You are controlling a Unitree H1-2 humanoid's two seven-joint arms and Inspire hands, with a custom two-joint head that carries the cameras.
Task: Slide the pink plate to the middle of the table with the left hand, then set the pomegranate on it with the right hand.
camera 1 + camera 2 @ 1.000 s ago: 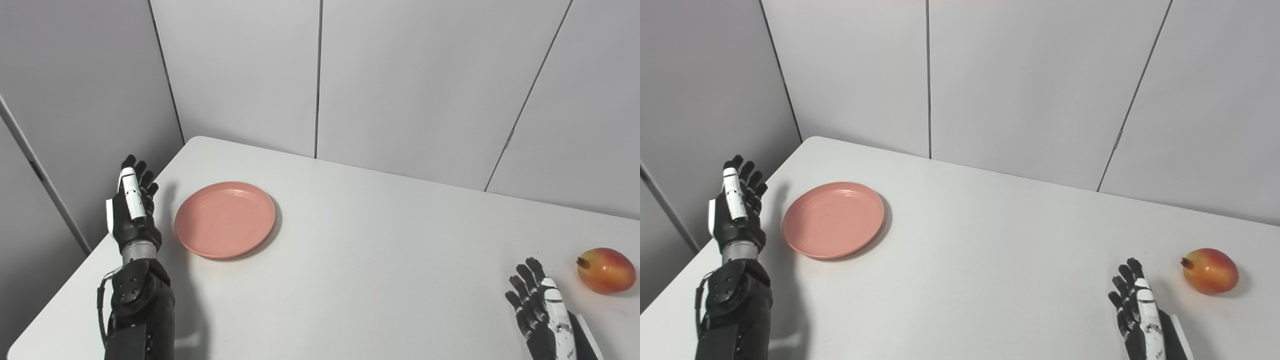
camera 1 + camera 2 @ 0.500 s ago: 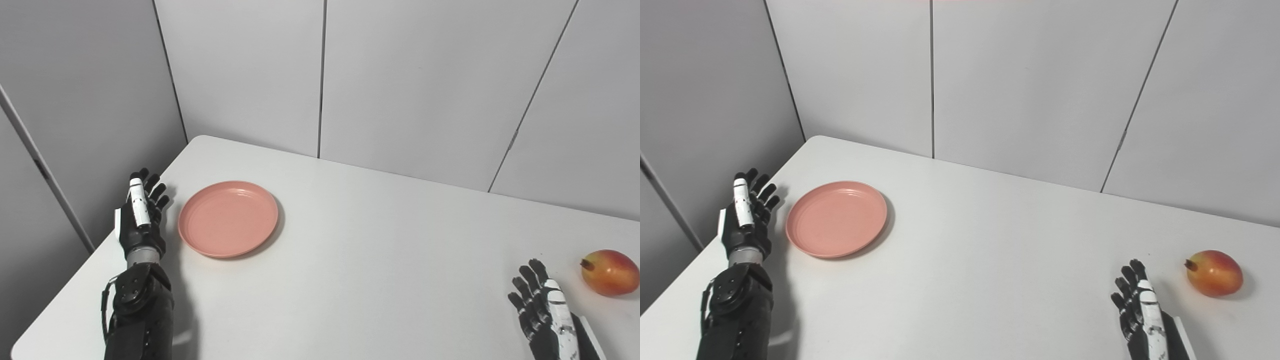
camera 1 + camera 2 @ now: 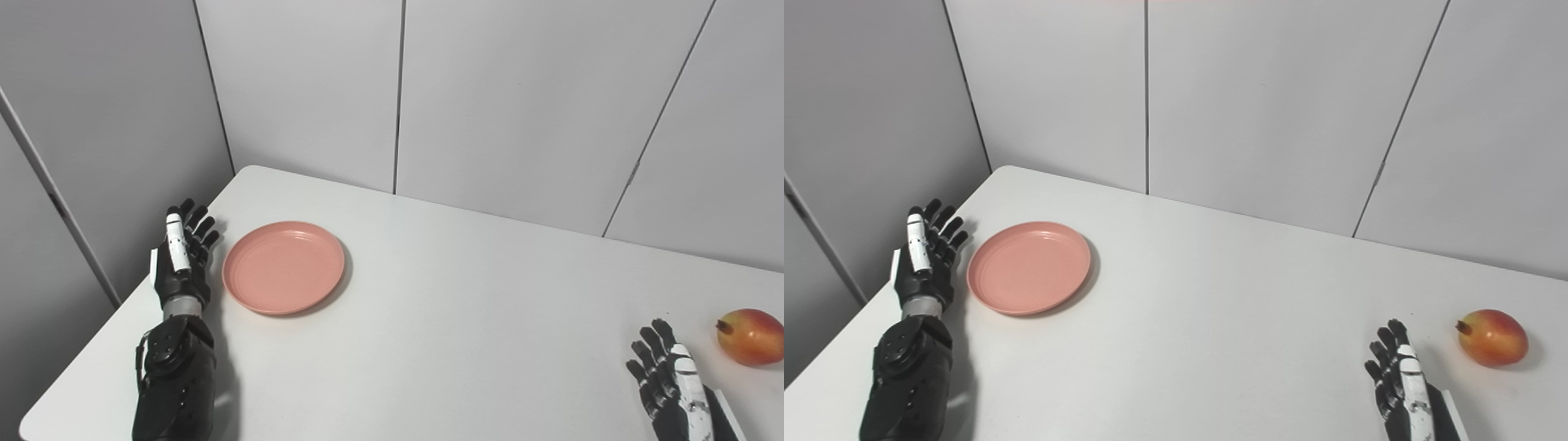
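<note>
Pink plate (image 3: 283,267) nr table's (image 3: 429,318) left edge, left hand (image 3: 180,263) beside.

Pink plate (image 3: 283,267) left — pomegranate (image 3: 751,337) right.

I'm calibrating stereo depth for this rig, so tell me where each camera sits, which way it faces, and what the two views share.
Left eye view: on the head, looking down and forward across the white table; shows the left hand and forearm, and the right hand.
Right eye view: beside it, set slightly to the right, facing the same way; the same hands and arms show.
Shared: the pink plate beside the open left hand, the pomegranate beyond the right hand, and the grey wall panels.
</note>
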